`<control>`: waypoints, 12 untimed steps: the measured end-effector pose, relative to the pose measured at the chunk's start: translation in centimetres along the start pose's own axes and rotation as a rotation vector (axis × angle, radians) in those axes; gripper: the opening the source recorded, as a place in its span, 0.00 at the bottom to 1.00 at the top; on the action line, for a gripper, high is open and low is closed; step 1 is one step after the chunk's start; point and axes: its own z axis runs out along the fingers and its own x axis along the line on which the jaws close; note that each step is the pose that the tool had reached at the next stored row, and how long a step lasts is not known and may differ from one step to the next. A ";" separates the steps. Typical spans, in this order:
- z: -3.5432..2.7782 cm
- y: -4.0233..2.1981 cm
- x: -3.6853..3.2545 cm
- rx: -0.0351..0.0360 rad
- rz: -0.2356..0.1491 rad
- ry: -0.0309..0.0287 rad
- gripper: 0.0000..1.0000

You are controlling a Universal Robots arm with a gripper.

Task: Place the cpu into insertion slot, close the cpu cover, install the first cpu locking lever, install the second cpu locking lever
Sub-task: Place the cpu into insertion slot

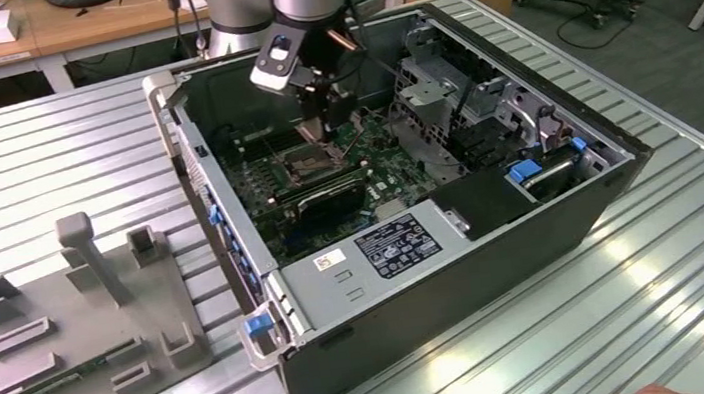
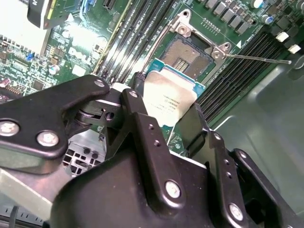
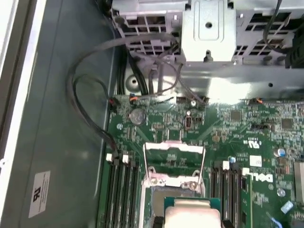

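My gripper (image 2: pixel 167 108) is shut on the cpu (image 2: pixel 166 97), a pale silvery square chip pinched by its edges between the two black fingers (image 2: pixel 137 102). The chip hangs just above and beside the insertion slot (image 2: pixel 186 53), whose dark centre lies bare. In the first wrist view the cpu (image 3: pixel 192 211) sits at the picture's lower edge, and the cpu cover (image 3: pixel 173 162), a silvery frame, stands swung open behind the slot. A thin locking lever (image 2: pixel 259 58) sticks out sideways from the slot. In the exterior view the gripper (image 1: pixel 332 124) reaches down into the computer case over the slot (image 1: pixel 304 168).
The green motherboard (image 3: pixel 237 123) lies in an open black computer case (image 1: pixel 469 273) on a ribbed metal table (image 1: pixel 39 165). Long black memory slots (image 2: pixel 237 71) flank the socket. Cables (image 3: pixel 90 118) and a metal drive cage (image 3: pixel 209 33) rise nearby. A grey fixture plate (image 1: pixel 73 332) lies on the exterior view's left.
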 end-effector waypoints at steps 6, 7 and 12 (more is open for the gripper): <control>0.26 -0.39 0.98 -0.0007 0.000 0.0013 0.54; 0.40 -0.41 1.07 -0.0008 0.000 0.0014 0.54; 1.12 -0.46 1.20 -0.0007 0.001 0.0013 0.54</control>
